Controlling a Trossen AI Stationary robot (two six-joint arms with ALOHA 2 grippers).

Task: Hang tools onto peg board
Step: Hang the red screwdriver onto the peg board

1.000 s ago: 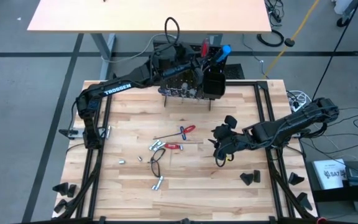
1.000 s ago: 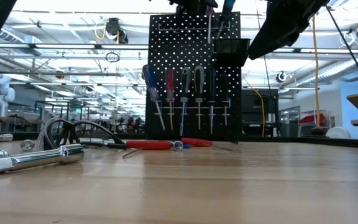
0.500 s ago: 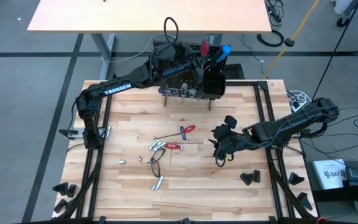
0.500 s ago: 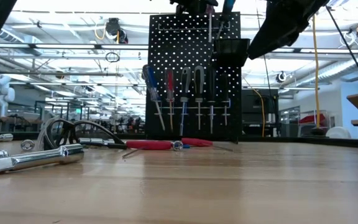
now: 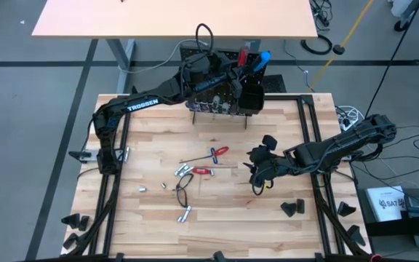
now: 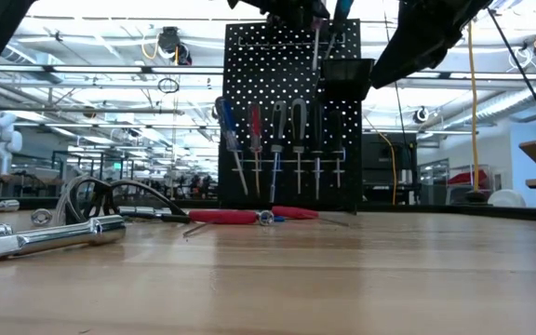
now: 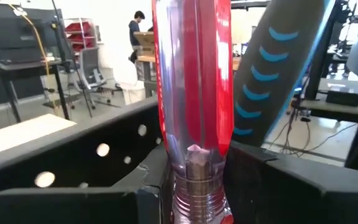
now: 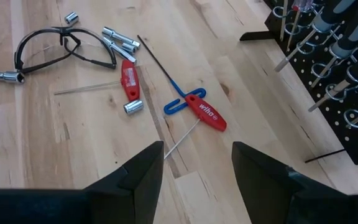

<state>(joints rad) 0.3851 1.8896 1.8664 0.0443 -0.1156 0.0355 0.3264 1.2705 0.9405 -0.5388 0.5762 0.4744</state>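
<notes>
The black peg board (image 5: 213, 102) stands on its feet at the table's far edge, with several screwdrivers hanging from its hooks (image 6: 277, 140) and a black bin (image 6: 347, 74) at its upper right. My left gripper (image 5: 233, 65) is at the board's top, shut on a red-handled screwdriver (image 7: 194, 74). A black-and-blue-handled screwdriver (image 5: 262, 59) hangs above the bin. My right gripper (image 5: 255, 175) is open and empty at the table's right. Loose tools lie mid-table, among them a red T-handle hex key (image 8: 205, 113). My left gripper pinches the red screwdriver between its two fingers at the metal collar (image 7: 194, 196) just below the handle. The fingers come about level from the table's left, across the tool. The screwdriver is near upright, handle up, and its shaft (image 6: 315, 46) hangs before the board's top.
Silver sockets (image 5: 184, 213), a small red-handled bit (image 5: 203, 171) and black-framed glasses (image 8: 61, 46) lie left of centre. Black wedge blocks (image 5: 292, 208) sit at the right and at the front corners. A pale second table (image 5: 173, 18) stands behind the board.
My left gripper has shifted slightly toward the table's right along the board's top, still holding the red screwdriver. The screwdriver's shaft has tipped a little off vertical.
</notes>
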